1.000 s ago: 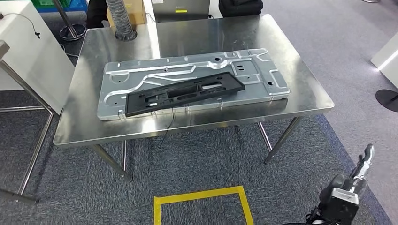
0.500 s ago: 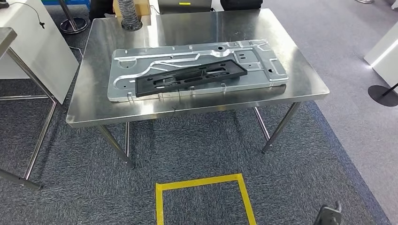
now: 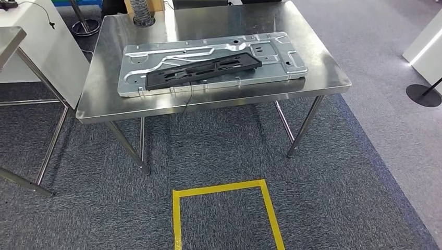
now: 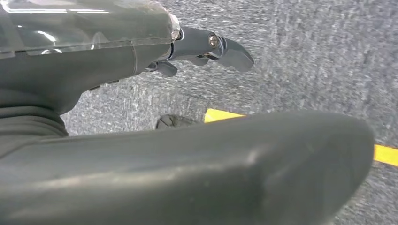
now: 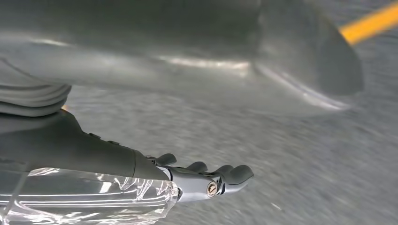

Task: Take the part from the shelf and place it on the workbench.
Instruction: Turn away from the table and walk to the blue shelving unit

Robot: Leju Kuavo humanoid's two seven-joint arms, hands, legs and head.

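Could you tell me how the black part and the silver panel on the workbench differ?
The black part is matte, narrow and shorter; the silver panel is shiny, wider and longer. The black part lies on top, the silver panel directly on the workbench. Both lie flat, elongated, with cutouts.

Head cam high, facing workbench (image 3: 219, 99); wrist cams close, facing carpet (image 4: 305, 56).

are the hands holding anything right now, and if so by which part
Nothing is held. The left hand and right hand both hang over the carpet with nothing in them; the black part lies on the workbench.
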